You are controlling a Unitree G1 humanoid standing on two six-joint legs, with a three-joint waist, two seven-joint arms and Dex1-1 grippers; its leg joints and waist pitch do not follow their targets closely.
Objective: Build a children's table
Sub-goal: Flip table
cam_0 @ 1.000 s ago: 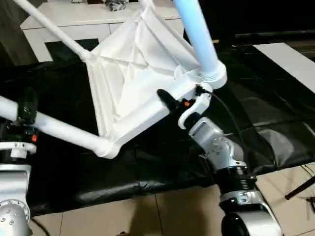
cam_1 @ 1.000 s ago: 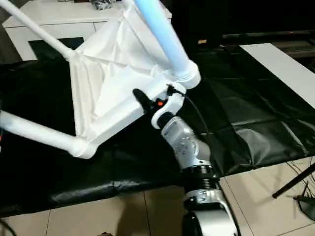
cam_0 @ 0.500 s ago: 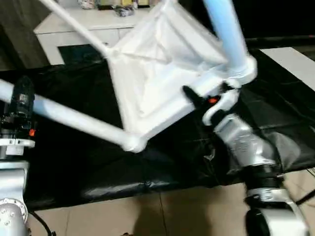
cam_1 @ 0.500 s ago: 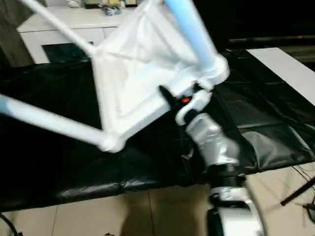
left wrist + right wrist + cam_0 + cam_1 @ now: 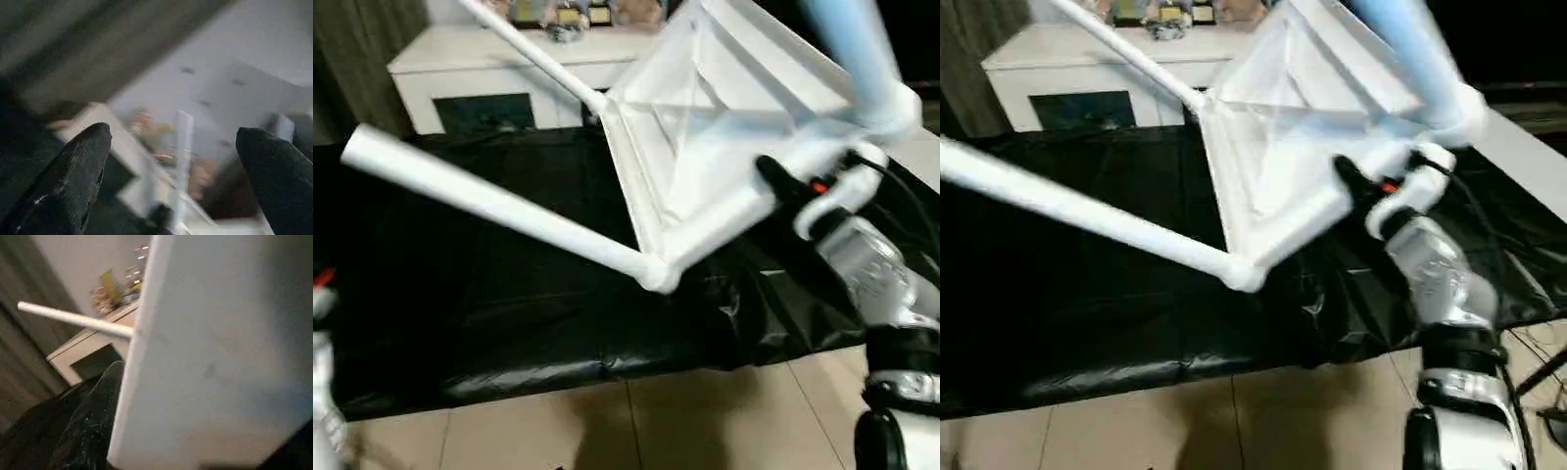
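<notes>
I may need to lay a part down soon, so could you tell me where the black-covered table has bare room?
The black cover lies bare in front of the near leg, up to the table's front edge, and behind that leg toward the white cabinet. It is crowded at the right, where the right gripper holds the tilted tabletop.

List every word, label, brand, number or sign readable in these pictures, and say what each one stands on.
None can be read.
tabletop: plain white, with no print showing.
legs: plain white, with no marking showing.
right gripper: a small orange-red mark, with no letters to make out.
small items on the white cabinet: too blurred to read anything.
</notes>
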